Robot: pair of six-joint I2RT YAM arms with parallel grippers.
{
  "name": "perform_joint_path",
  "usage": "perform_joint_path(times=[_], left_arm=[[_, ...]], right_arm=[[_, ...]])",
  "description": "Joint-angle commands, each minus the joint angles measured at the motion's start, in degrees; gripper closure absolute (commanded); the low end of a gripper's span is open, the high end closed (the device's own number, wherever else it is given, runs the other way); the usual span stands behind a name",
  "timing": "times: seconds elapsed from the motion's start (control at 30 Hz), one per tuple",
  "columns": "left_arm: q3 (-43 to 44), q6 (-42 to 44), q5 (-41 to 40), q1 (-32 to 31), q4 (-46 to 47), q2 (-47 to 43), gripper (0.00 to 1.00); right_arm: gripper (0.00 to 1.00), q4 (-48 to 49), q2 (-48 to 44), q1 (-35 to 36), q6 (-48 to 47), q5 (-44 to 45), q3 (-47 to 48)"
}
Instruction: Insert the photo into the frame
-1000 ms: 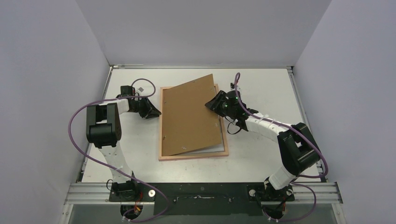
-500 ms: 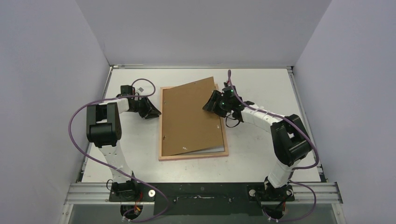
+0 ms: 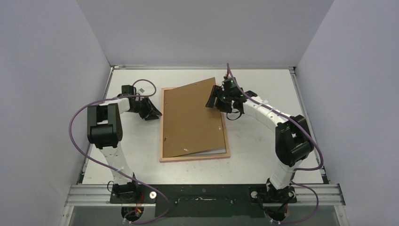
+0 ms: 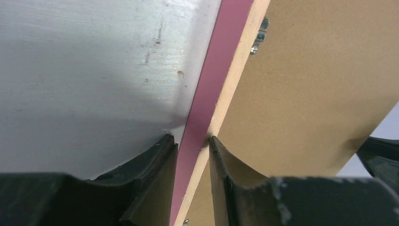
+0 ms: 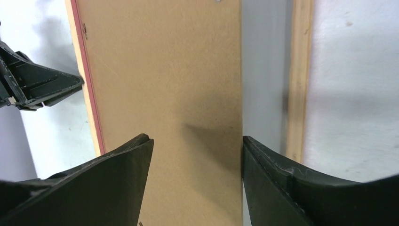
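Pale lavender walls (image 3: 197,28) box in a white counter (image 3: 131,155), and we read across it from the left. The left end effector (image 3: 151,112) sits at the left rail of the frame (image 3: 195,159). The frame lies back side up, its long axis running from near to far. In the wrist view, the 2 fingers (image 4: 155,160) are at either side of that pink-edged rail (whether it is pinching the frame, and how firmly, we cannot say).

Across the frame lies the brown backing board (image 3: 190,117). It is twisted, so its far right corner pokes past the far rail and a wedge of the opening shows at the near right. The photo is nowhere visible. We judge it to be under the board, but nothing confirms that.

Furthest right, the right end effector (image 3: 212,100) hovers over the board's far right edge, its fingers spread wide with nothing gripped. Its wrist view shows the board's right edge running just inside 1 fingertip (image 5: 254,150). Of the 2 arms, the right is nearer the skewed corner. Squaring the board looks like its job, by drawing that corner toward the near side.
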Motion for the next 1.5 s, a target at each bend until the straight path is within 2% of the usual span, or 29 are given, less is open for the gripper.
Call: perform_joint_path(times=[0.0, 0.1, 0.23, 0.67, 0.9, 1.13, 1.27, 1.47], left_arm=[[3.22, 2.72, -4.01, 0.26, -4.68, -1.80, 0.68], [4.23, 3.60, -5.62, 0.30, -6.52, -2.79, 0.59], [5.04, 4.58, -6.58, 0.28, -7.98, -3.46, 0.50], [3.09, 5.91, -8.38, -1.60, -8.92, -3.83, 0.42], [4.01, 7.47, -14.08, -4.57, -11.49, -2.80, 0.42], [5.89, 9.34, -23.22, -8.81, -16.18, -1.85, 0.51], [5.30, 8.23, -23.10, -9.58, -16.43, -1.33, 0.57], [4.38, 7.62, -23.04, -10.24, -16.05, -1.06, 0.60]], right_arm=[[0.33, -11.47, -0.65, -0.50, -6.63, 6.94, 7.23], [0.30, -13.89, -2.50, -0.47, -8.74, 10.32, 7.74], [0.22, -14.22, -3.89, -0.69, -10.95, 12.58, 6.58], [0.20, -13.09, -0.51, -0.99, -13.73, 13.22, 0.02], [0.22, -13.54, 2.65, -0.07, -14.64, 11.53, 0.10], [0.27, -14.71, 4.95, 1.74, -16.03, 12.60, 0.77], [0.33, -15.67, 6.32, 2.71, -16.32, 15.31, 1.20], [0.44, -16.65, 6.89, 4.00, -17.01, 17.64, 1.08]])
